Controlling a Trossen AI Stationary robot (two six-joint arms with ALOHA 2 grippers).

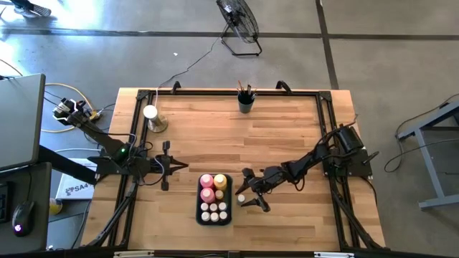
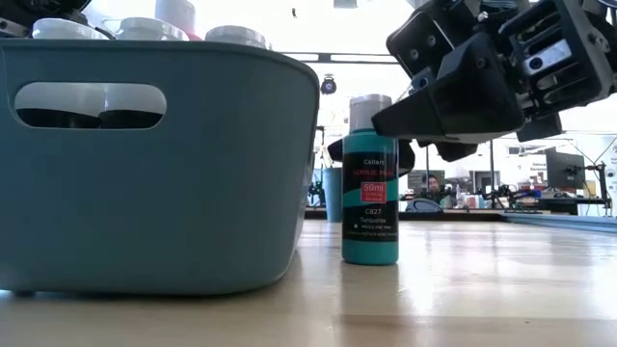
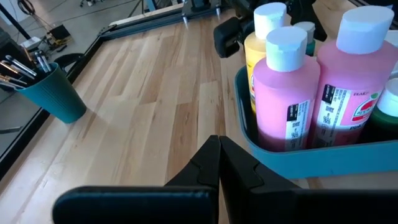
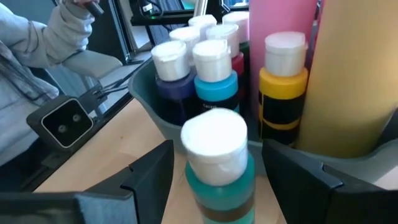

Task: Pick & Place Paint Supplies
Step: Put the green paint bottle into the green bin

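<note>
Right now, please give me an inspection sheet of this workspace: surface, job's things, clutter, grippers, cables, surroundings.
Surface: wooden table with a black frame.
Job's things: teal bin holds pink bottles, a yellow bottle and small white-capped bottles; turquoise bottle stands upright on the table beside the bin; brushes in a teal cup at the far edge.
Clutter: white knob on a tan base.
Grippers: right gripper open around the turquoise bottle, not closed on it; left gripper shut, empty, left of the bin.
Cables: on the floor left of the table.
Surroundings: floor fan; a person's grey sleeve.
</note>
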